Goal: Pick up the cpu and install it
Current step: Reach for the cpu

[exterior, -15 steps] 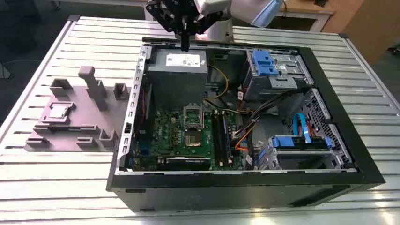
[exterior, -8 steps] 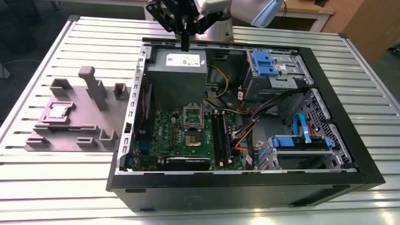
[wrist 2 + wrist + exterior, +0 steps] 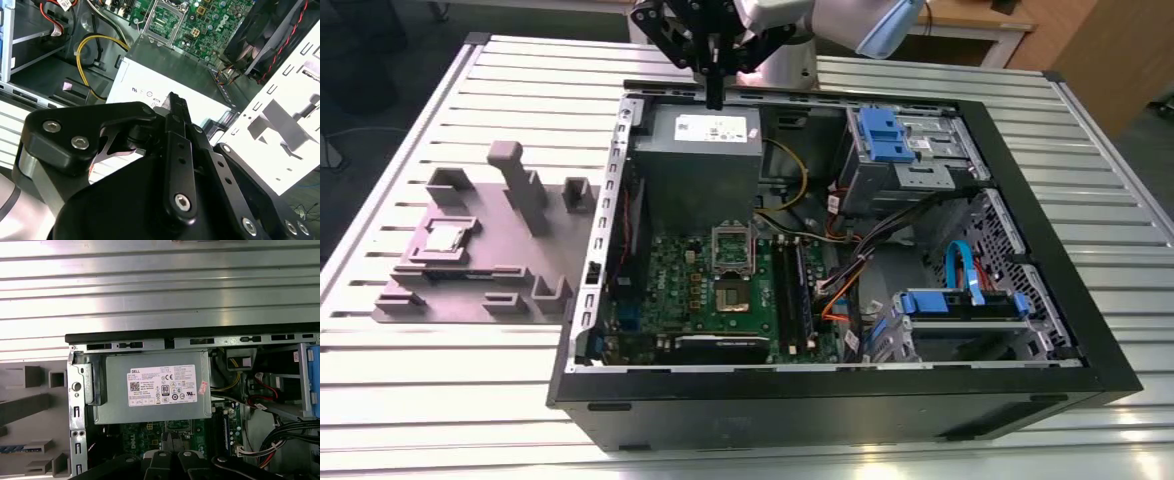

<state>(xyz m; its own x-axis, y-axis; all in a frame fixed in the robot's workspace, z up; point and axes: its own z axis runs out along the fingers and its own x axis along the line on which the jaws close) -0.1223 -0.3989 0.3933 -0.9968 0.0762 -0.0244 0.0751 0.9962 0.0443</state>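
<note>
Up close in the second wrist view, the claw (image 3: 173,99) looks pinched shut with nothing in it. It hangs over the big grey box (image 3: 698,150) at the back of the computer case (image 3: 854,395). The cpu (image 3: 447,238) sits on the grey plate (image 3: 487,255) on the desk (image 3: 454,380), outside the case, well apart from the claw, toward the exterior view's left.

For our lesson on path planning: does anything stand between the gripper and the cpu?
Yes. The gripper hangs above the power supply in the case; the cpu lies on the grey fixture plate outside it. The case's side wall and the fixture's tall post stand between them.
</note>
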